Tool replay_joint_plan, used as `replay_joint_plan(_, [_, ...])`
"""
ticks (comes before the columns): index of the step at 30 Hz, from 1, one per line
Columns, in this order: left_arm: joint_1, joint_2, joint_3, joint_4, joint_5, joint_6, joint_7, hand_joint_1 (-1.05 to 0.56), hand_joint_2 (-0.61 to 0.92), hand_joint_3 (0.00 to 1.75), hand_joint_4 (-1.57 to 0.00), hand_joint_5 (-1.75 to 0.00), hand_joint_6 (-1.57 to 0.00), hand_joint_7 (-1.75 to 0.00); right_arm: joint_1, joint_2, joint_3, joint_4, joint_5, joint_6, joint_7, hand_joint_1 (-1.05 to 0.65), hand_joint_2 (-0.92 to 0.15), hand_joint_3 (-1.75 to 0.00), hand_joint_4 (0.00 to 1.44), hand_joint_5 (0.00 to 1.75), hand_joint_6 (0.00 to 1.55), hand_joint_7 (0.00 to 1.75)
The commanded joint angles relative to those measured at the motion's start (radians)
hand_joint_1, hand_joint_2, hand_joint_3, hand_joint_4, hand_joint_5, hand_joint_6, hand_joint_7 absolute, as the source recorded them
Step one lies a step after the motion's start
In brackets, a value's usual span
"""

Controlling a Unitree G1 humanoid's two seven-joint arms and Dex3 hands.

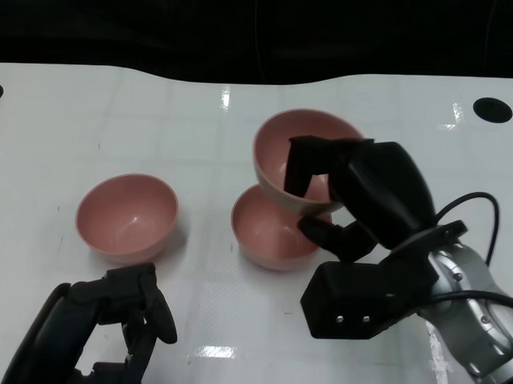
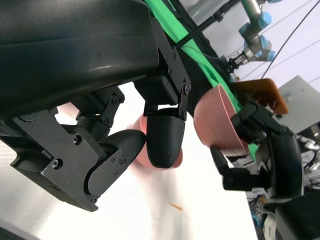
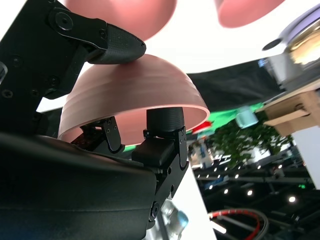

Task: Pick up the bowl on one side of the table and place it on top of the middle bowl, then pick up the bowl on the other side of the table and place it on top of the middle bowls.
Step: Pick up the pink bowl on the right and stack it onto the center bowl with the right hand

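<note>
My right hand grips a pink bowl by its rim, fingers inside and thumb outside, holding it tilted in the air just above and behind the middle bowl. The right wrist view shows that held bowl close up between the fingers. A third pink bowl stands upright on the table's left side. My left hand hovers near the front edge below that bowl, holding nothing, its fingers curled in. The left wrist view shows the lifted bowl and my right hand.
The white table ends at a dark back edge, with a black hole at the back right and another at the far left. A black cable loops from my right forearm.
</note>
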State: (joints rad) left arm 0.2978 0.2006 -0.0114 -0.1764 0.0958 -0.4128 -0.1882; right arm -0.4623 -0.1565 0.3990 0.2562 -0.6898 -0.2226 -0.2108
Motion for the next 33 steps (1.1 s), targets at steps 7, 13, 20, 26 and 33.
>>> replay_joint_plan(7, [0.006,0.010,0.000,-0.018,0.014,-0.001,0.003,-0.09,0.34,1.45,-0.89,-1.65,-0.81,-1.50,0.005,0.045,0.031,0.037,0.016,0.028,0.060,-0.16,-0.27,-1.42,1.01,1.75,0.74,1.75])
replay_joint_plan(13, [0.012,0.007,-0.008,-0.025,0.030,0.006,0.007,-0.09,0.34,1.46,-0.89,-1.68,-0.82,-1.50,0.008,0.058,0.049,0.088,0.001,0.031,0.030,-0.14,-0.23,-1.46,1.01,1.75,0.74,1.75])
replay_joint_plan(20, [0.015,0.005,-0.008,-0.022,0.030,0.003,0.010,-0.09,0.33,1.47,-0.89,-1.68,-0.82,-1.50,-0.006,0.062,0.059,0.164,-0.008,0.023,0.002,-0.13,-0.25,-1.40,1.00,1.75,0.74,1.75])
replay_joint_plan(26, [0.016,0.008,-0.012,-0.020,0.046,-0.004,0.012,-0.09,0.34,1.48,-0.88,-1.70,-0.81,-1.51,-0.032,0.065,0.065,0.254,-0.012,0.007,-0.020,-0.15,-0.33,-1.18,0.93,1.75,0.89,1.02])
replay_joint_plan(33, [0.018,0.005,-0.018,-0.012,0.079,-0.021,0.025,-0.10,0.33,1.47,-0.88,-1.70,-0.80,-1.52,-0.067,0.054,0.109,0.334,-0.034,-0.002,0.025,-0.36,-0.80,-0.29,0.58,0.84,0.70,0.17])
